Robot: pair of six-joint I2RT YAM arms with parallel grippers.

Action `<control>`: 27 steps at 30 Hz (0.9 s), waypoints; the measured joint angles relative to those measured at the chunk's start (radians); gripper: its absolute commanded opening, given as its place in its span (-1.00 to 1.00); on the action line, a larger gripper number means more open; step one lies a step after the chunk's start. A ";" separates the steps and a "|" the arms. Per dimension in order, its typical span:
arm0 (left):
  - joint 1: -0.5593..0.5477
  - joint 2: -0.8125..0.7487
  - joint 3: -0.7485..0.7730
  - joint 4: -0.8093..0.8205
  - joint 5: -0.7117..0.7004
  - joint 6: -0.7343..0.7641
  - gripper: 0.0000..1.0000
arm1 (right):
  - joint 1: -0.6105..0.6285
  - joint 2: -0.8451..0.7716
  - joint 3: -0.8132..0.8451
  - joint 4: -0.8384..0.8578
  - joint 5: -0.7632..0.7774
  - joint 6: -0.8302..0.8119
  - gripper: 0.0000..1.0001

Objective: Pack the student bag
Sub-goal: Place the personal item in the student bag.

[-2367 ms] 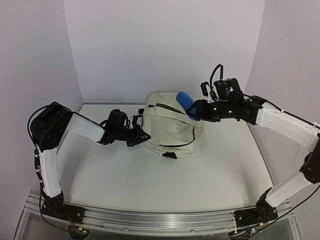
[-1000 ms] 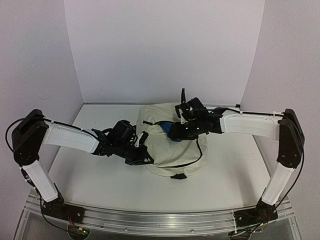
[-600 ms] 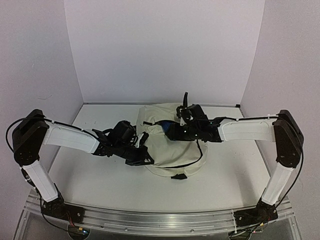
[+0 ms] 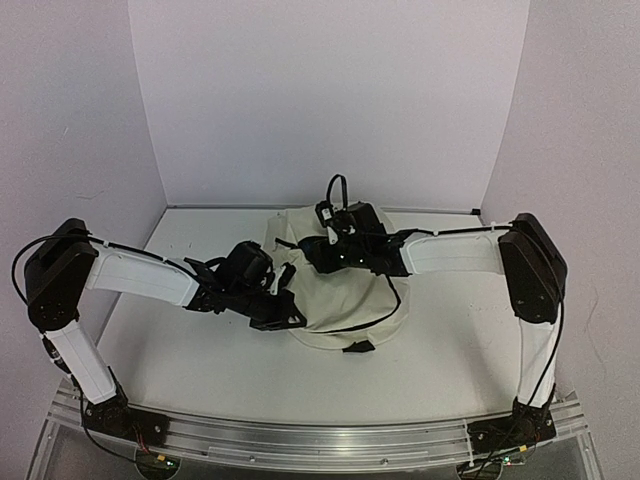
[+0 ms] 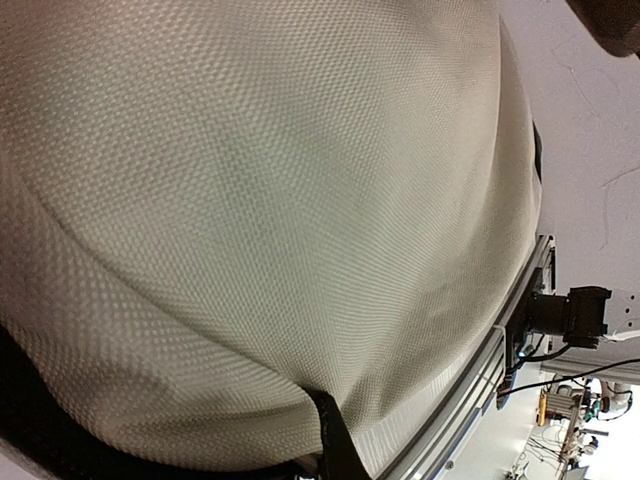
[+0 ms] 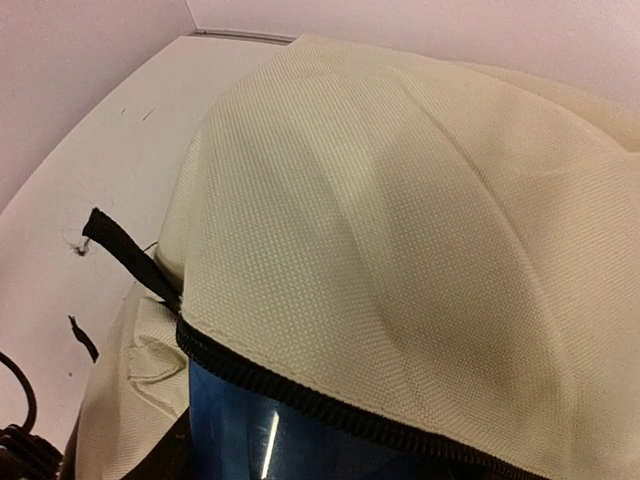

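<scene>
Leftmost, the left gripper grips the near-left edge of the student bag, which lies slumped mid-table toward the back wall. At the bag's upper left, the right gripper is buried in the opening; whether its fingers are apart or clamped cannot be told. A glossy blue object shows just under the black zipper.
</scene>
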 measured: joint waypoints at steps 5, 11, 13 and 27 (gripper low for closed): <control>0.000 -0.001 0.000 -0.001 -0.015 -0.013 -1.00 | 0.014 0.023 0.016 0.026 0.100 -0.133 0.40; -0.008 -0.010 0.000 -0.018 -0.032 -0.035 -1.00 | 0.006 0.023 0.011 0.070 0.203 -0.208 0.75; -0.012 -0.022 0.000 -0.034 -0.046 -0.049 -1.00 | 0.003 -0.006 -0.026 0.087 0.205 -0.210 0.81; -0.023 -0.055 -0.014 -0.098 -0.070 -0.075 -1.00 | -0.009 -0.357 -0.240 0.071 0.052 -0.014 0.65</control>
